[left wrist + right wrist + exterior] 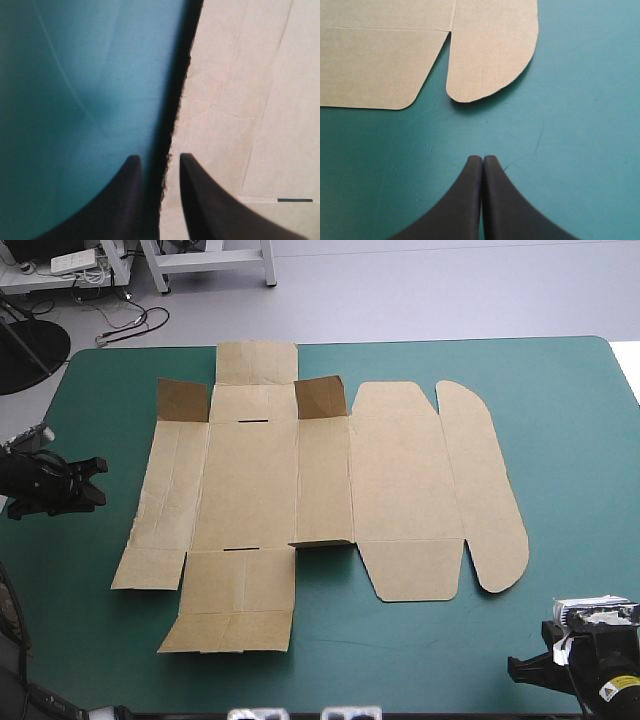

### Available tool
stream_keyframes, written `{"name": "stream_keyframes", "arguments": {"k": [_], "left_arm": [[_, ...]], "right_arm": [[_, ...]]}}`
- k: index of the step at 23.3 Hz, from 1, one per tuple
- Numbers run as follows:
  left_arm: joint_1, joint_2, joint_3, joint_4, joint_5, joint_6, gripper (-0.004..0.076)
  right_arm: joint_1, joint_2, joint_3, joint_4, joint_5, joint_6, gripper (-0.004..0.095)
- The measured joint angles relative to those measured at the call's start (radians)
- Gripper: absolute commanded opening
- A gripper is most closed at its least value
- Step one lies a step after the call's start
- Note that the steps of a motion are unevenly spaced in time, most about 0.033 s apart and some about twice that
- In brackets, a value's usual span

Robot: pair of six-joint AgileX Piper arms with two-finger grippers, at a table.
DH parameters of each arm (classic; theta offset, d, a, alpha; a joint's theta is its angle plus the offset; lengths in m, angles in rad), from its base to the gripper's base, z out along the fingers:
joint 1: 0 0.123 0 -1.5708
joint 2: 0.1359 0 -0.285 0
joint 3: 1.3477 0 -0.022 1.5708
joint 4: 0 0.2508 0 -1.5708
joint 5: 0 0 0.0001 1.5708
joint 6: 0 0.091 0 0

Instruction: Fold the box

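Note:
The brown box lies as a cut sheet spread almost flat on the teal-green cover. Two small flaps near its far side stand raised. My left gripper hovers just off the sheet's left edge, apart from it. In the left wrist view this gripper is open by a narrow gap, and the box's edge runs ahead of that gap. My right gripper sits near the table's front right corner. It is shut, with the box's rounded flap ahead of it and not touching.
The teal-green table stretches to the right of the box's long rounded panel. The table's front edge is close behind the right gripper. The left edge runs just behind the left gripper.

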Motion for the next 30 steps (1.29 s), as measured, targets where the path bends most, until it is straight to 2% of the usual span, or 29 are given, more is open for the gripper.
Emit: {"name": "stream_keyframes", "arguments": {"k": [2, 10, 14, 30], "left_arm": [[0.0, 0.016, 0.0, -0.008, 0.0, 0.011, 0.0425], [-0.022, 0.116, 0.002, -0.033, -0.004, 0.082, 0.042], [-0.062, 0.133, 0.04, -0.053, -0.007, 0.144, 0.0419], [-0.063, 0.163, 0.146, -0.209, -0.01, 0.224, 0.0419]], "right_arm": [[0.0, 0.0, 0.0, 0.0, 0.0, 0.0, -0.002], [0.0, 0.0, 0.0, 0.001, 0.0, 0.0, -0.002], [0.0, 0.0, 0.0, 0.001, 0.0, 0.0, -0.002], [0.0, 0.0, 0.0, 0.001, 0.0, 0.0, -0.002]]}}
